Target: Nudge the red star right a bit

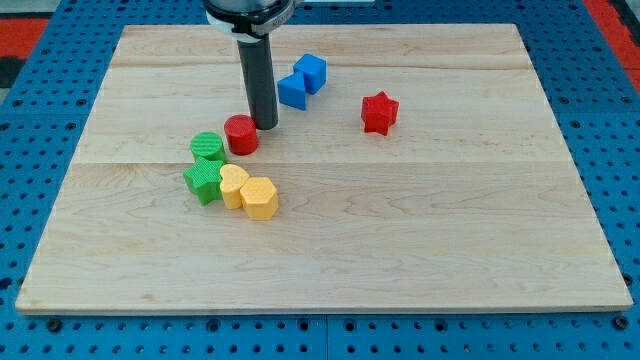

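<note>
A pale wooden board (330, 250), made of planks with the grain running across the view, lies on a blue pegboard surface (620, 150) dotted with rows of small holes; a patch of red (612, 14) shows at the view's top right corner. Down from the view's top edge, left of centre, comes a straight dark rod, hanging upright from a black and silver mount (248, 12). My tip (265, 125) rests on the board just to the right of a red cylinder (241, 134), very close to it, though contact cannot be told for sure. The arm carries no pincer, only this rod, and it holds nothing. The red star (380, 112) sits on the right of the board's centre, in the upper half, well apart from my tip and to its right, with bare wood all round it. Between my tip and the star, slightly higher up the view, two blue blocks touch each other: a blue cube (311, 72) and a darker blue block (292, 90) just below and left of it. Below the red cylinder, a green cylinder (208, 147), a green star (204, 181), a yellow heart-like block (233, 186) and a yellow hexagonal block (260, 197) huddle in a tight cluster.
</note>
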